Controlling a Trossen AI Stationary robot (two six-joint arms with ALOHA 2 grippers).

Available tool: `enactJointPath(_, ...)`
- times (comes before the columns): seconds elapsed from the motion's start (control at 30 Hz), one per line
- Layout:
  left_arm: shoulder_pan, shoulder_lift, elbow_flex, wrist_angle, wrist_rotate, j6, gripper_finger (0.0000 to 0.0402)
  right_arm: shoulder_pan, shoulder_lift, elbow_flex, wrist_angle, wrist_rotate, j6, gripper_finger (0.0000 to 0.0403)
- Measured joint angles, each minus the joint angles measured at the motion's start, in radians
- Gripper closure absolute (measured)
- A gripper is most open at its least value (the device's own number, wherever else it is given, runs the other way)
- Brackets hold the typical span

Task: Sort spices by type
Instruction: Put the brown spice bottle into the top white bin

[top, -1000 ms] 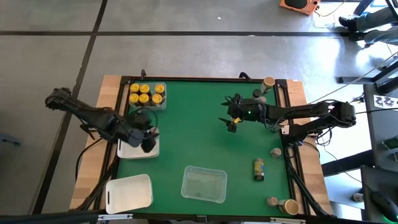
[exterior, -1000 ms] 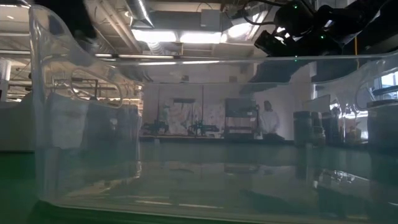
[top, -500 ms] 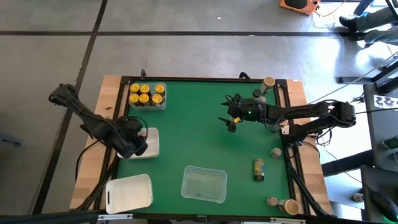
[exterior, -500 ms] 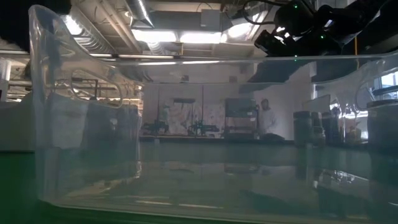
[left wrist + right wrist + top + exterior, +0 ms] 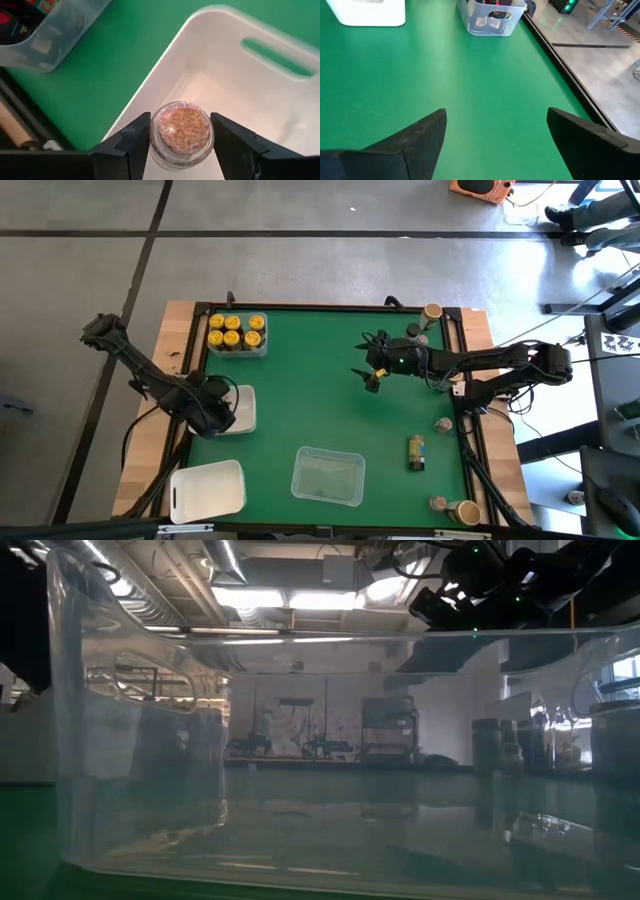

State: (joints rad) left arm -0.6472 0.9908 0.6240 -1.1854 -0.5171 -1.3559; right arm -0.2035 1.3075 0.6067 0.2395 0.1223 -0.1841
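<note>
The left gripper (image 5: 181, 131) holds a spice jar (image 5: 181, 131) pinched between its two fingers, one on each side of the glass wall, and the wrist camera looks straight down the jar's long axis onto its tan, cork-like top. That axis points down into the white tray (image 5: 280, 95) beneath it, so the coming move probably turns on a plain drop or lowering rather than any sideways shift; whether the jar's base already rests on the tray floor is hard to judge. From above, the left gripper (image 5: 212, 418) sits over the tray (image 5: 244, 412) at about 9 o'clock on the table (image 5: 320, 390), with the yellow-lidded jars (image 5: 236, 331) in their clear bin at 11 o'clock. The right gripper (image 5: 371, 376) hangs near the centre with fingers spread wide and empty, much farther from this tray. More loose jars (image 5: 417, 451) lie around 4 o'clock.
</note>
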Motion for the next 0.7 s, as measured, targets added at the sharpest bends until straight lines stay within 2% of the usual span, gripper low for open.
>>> enactJointPath(0.27,0.000,0.036,-0.049,0.067,0.057,0.120,0.0216,0.000,0.000,0.000,-0.001,-0.002,0.000,0.0061)
enactJointPath(0.57,0.000,0.073,-0.049,0.072,0.097,0.154,0.0215,0.000,0.000,0.000,-0.001,-0.002,0.000,0.0061)
enactJointPath(0.7,0.000,0.073,-0.049,0.084,0.102,0.154,0.0199,0.000,0.000,0.000,-0.002,-0.002,0.000,0.0061)
